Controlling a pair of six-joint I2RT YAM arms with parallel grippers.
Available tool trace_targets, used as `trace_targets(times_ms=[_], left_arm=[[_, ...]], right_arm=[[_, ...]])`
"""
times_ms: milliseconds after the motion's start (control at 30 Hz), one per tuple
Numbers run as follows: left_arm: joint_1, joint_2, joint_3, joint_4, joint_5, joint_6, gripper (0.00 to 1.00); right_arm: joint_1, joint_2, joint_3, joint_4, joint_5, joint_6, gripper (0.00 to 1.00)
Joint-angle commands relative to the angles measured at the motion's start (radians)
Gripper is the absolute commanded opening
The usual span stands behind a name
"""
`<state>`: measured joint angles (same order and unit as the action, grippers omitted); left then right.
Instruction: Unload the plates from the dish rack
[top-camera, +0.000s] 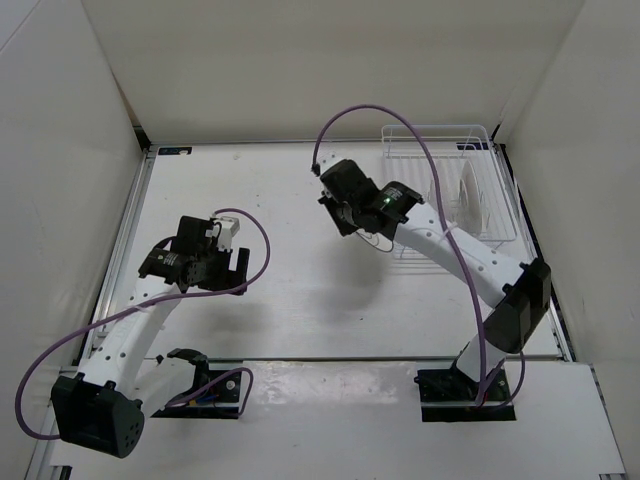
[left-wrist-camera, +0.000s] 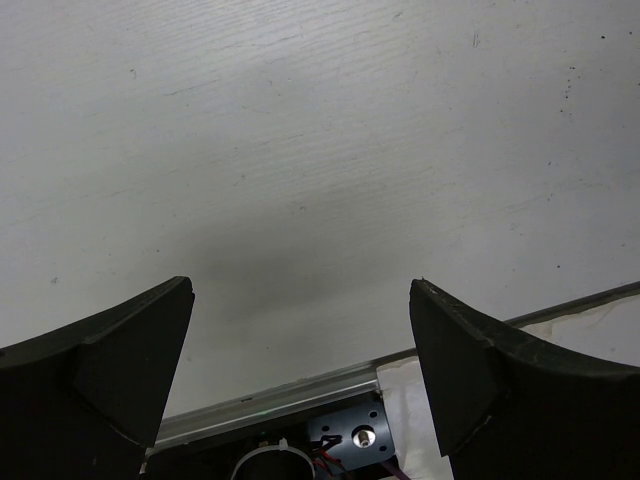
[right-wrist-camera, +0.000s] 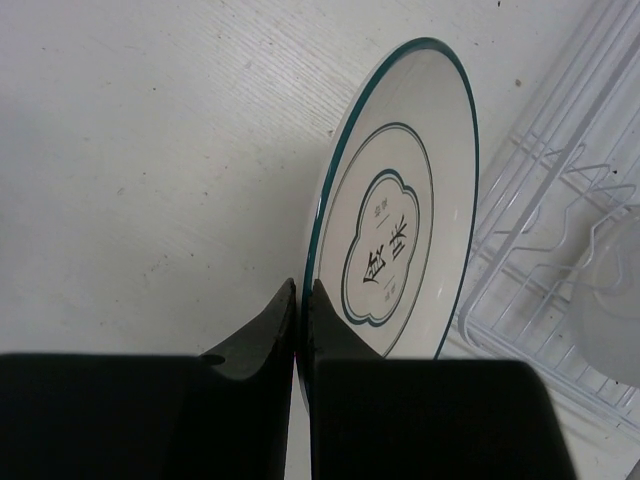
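My right gripper (right-wrist-camera: 303, 285) is shut on the rim of a white plate (right-wrist-camera: 400, 190) with a dark green edge and a green flower outline round black characters. The plate stands on edge over the table, to the left of the white wire dish rack (right-wrist-camera: 535, 240). From above, the right gripper (top-camera: 338, 203) sits just left of the dish rack (top-camera: 445, 140), and the held plate is partly hidden under it. Another pale plate (top-camera: 468, 200) stands upright in the rack. My left gripper (left-wrist-camera: 300, 285) hangs open over bare table, far from the rack, with nothing between its fingers.
White walls enclose the table on three sides. A metal rail (left-wrist-camera: 270, 405) and the left arm's base plate (left-wrist-camera: 345, 440) lie at the near edge. Purple cables (top-camera: 385, 110) loop above both arms.
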<state>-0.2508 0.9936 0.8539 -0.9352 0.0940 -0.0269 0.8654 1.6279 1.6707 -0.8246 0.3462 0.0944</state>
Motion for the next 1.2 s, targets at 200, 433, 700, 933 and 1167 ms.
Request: trace_targets(times_ms=[200,433,700,933,1167], left_arm=[[0.002,-0.006,0.043,-0.007,0.012,-0.008,1.00],[0.002,-0.004,0.048,-0.010,0.009,-0.008,1.00],[0.001,-0.015,0.054,-0.017,-0.002,-0.016,1.00],[0.002,-0.032,0.056,-0.020,-0.026,-0.019,1.00],[0.002,-0.059,0.056,-0.022,-0.057,-0.028,1.00]], right_arm=[[0.069,0.110,0.009,0.121,0.129,0.002,0.00],[0.106,0.217,0.023,0.120,0.155,0.050,0.00],[0.118,0.234,-0.060,0.194,0.149,0.106,0.00],[0.121,0.297,-0.109,0.237,0.112,0.203,0.00],[0.121,0.351,-0.104,0.239,0.063,0.287,0.00]])
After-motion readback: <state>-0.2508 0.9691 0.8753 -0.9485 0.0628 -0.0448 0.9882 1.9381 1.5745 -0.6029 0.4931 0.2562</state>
